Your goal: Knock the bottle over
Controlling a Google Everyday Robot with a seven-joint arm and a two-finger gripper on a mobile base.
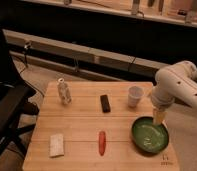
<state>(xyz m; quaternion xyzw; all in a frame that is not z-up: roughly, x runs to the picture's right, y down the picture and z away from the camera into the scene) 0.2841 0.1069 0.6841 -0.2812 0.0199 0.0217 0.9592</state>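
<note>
The bottle (64,92), small, clear and ribbed with a white cap, stands upright near the table's back left corner. My gripper (158,118) hangs from the white arm (174,85) at the far right and points down over the back rim of a green bowl (150,135). It is open and holds nothing. Most of the table's width lies between it and the bottle.
On the wooden table (82,127) are a white paper cup (135,96) at the back right, a black bar (105,103) in the middle, a red-orange stick (102,142) in front and a pale packet (57,145) at the front left. A black chair (4,107) stands left of the table.
</note>
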